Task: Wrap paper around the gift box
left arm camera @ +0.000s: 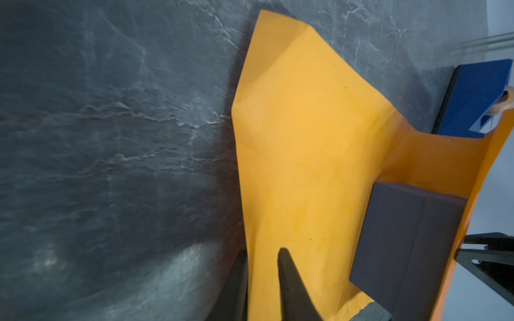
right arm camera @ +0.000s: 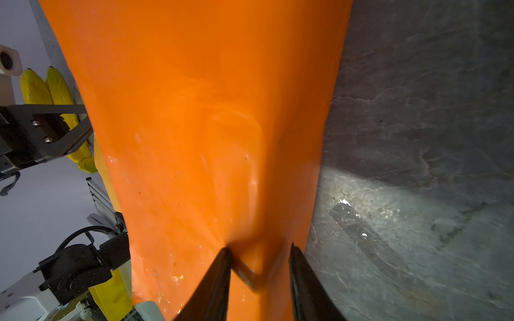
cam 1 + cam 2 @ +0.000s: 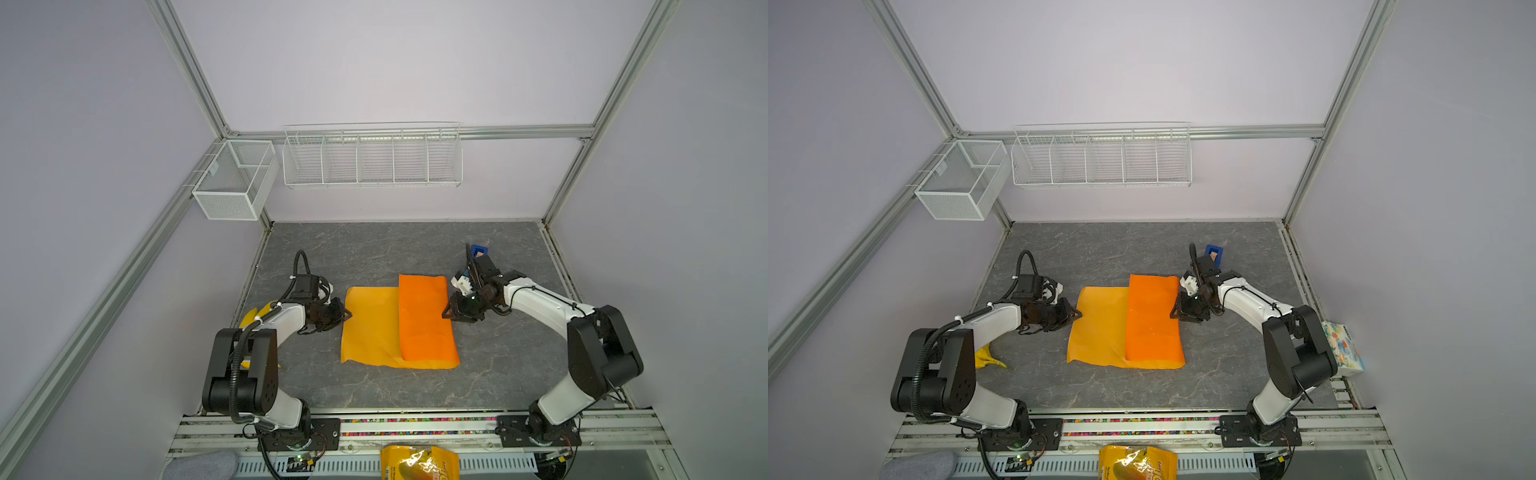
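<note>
While the gift box [image 1: 403, 244] lies on the paper [image 3: 374, 328] under its folded flap, the left tool is closing around the sheet's free edge and the right tool [image 3: 446, 311] is part open at the fold.

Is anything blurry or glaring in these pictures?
Left wrist view: the table looks soft and smeared; right wrist view: a bright glare patch lies on the table beside the paper; both top views: evenly lit, fairly sharp.

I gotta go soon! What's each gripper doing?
Left gripper: nearly shut around the paper edge; grip cannot be told.
Right gripper: part open at the paper's fold, not gripping it.
</note>
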